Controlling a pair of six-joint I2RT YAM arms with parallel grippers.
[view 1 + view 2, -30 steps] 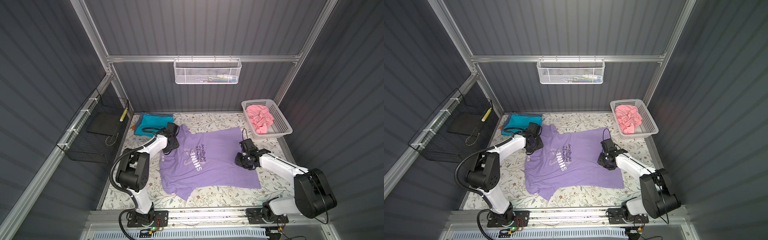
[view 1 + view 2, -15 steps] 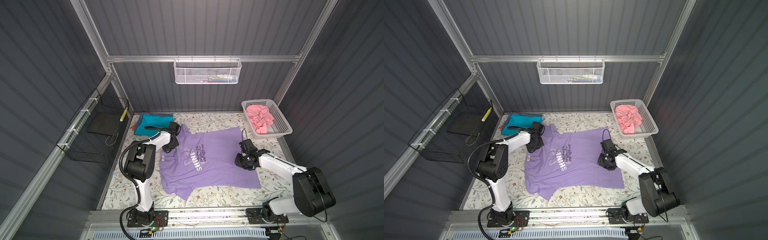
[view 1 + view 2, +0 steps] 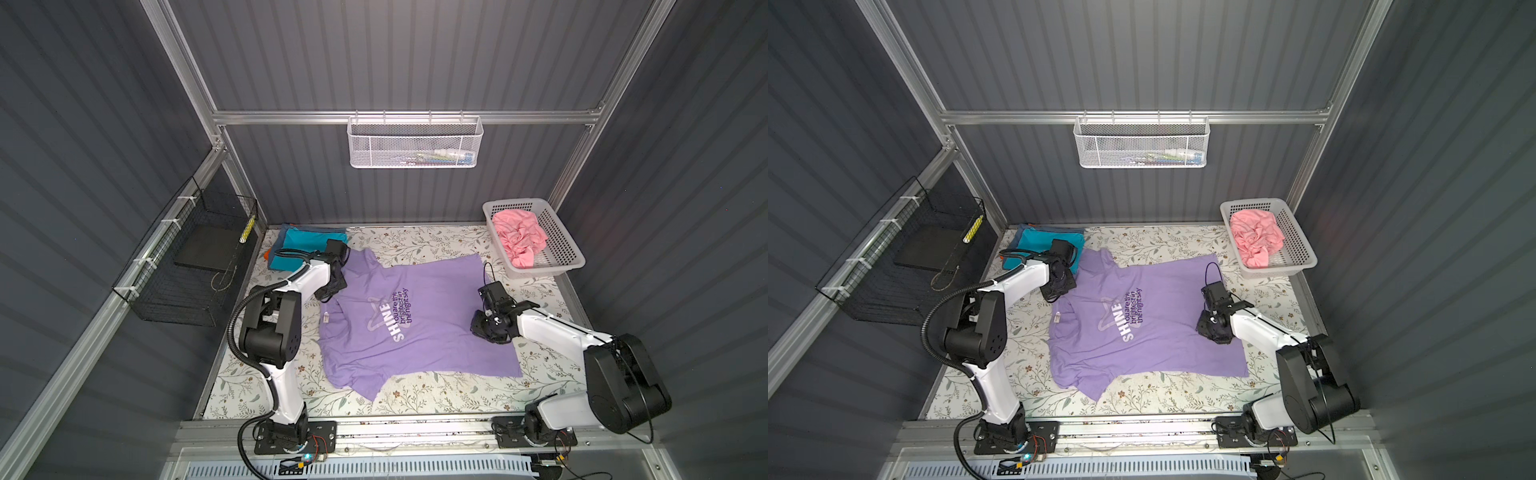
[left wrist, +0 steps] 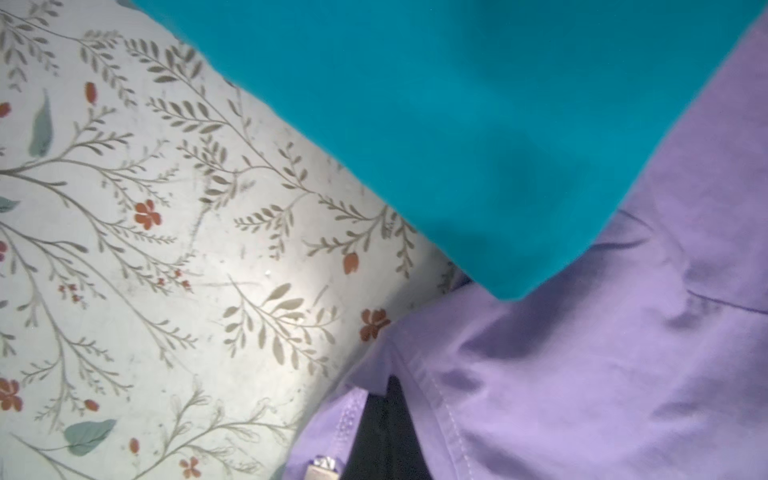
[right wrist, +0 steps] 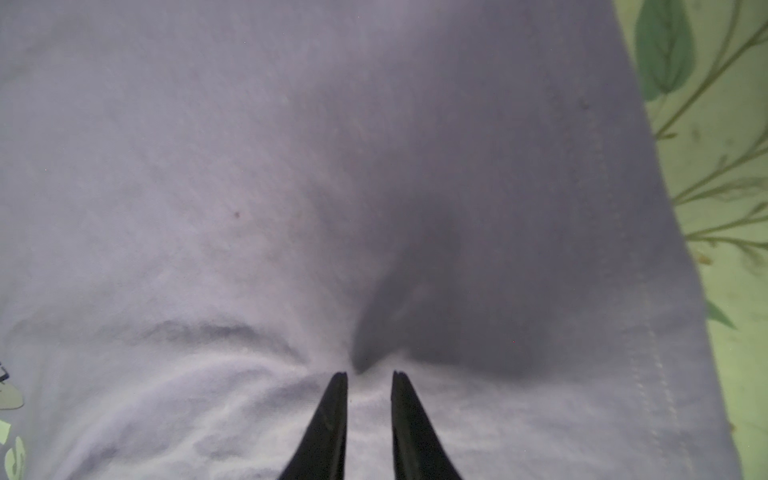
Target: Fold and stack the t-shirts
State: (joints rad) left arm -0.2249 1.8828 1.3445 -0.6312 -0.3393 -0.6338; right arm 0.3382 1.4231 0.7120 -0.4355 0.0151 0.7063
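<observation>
While pinched at its sleeve by left claw (image 3: 328,293), lavender tee (image 3: 419,328) spread flat.

Dark grey ribbed walls (image 3: 415,62) framed by aluminium posts enclose a floral-patterned bench (image 3: 436,245); a white mesh basket (image 3: 415,143) hangs on the back rail, a black wire rack (image 3: 187,266) along the left wall.

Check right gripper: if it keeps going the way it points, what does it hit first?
The lavender tee. The right gripper points down into it, tips already at the cloth with a narrow gap, and the table likely right beneath; whether cloth is pinched is unclear.
</observation>
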